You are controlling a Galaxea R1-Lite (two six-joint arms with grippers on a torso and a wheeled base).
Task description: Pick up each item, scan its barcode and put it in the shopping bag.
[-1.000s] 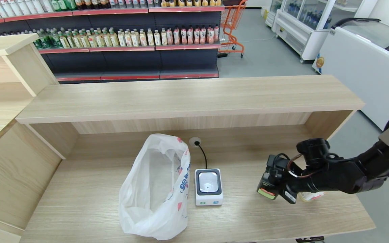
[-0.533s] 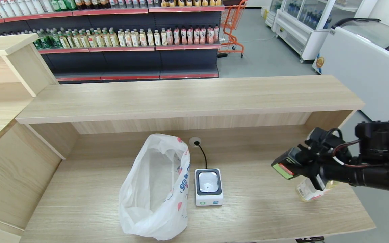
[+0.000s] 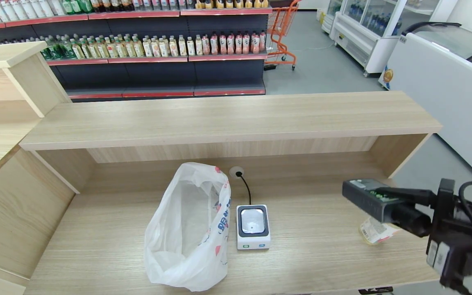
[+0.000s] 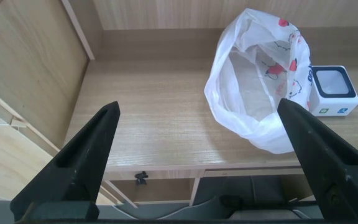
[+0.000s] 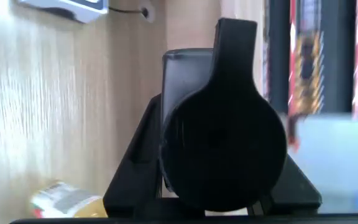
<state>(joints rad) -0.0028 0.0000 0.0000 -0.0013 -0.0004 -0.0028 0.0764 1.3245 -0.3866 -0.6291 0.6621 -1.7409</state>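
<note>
The right gripper is clamped on a dark box above the counter, well right of the scanner. The bag stands just left of the scanner. The left gripper has its jaws wide apart.

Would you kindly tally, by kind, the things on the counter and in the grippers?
shopping bag: 1
barcode scanner: 1
yellowish bottle, standing upright: 1
dark box in the right gripper: 1
Total: 4
</note>
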